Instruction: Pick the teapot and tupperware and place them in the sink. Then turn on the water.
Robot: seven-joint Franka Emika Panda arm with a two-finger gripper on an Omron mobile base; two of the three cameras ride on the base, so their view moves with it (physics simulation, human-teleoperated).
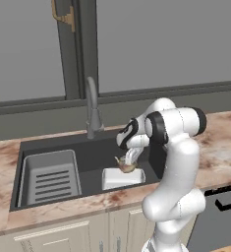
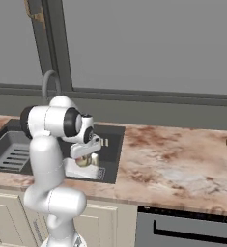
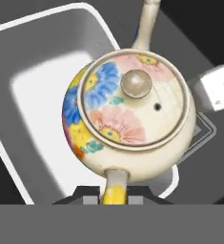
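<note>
The teapot (image 3: 132, 114), cream with blue, pink and yellow flowers, hangs just above the white tupperware (image 3: 37, 95). The tupperware lies in the right part of the dark sink (image 1: 102, 147). My gripper (image 3: 114, 198) is shut on the teapot's handle, which sits between the two finger tips, and the spout points away from the hand. From the base views the teapot (image 1: 126, 166) (image 2: 84, 160) shows under the hand, over the tupperware (image 1: 122, 178) (image 2: 88, 172). No stream falls from the arched faucet (image 1: 91, 110).
A grey slotted rack (image 1: 50, 177) (image 2: 13, 152) fills the sink's left part. The marbled counter (image 2: 173, 154) stretches to the right of the basin. A window sill and wall run behind the faucet (image 2: 49, 82).
</note>
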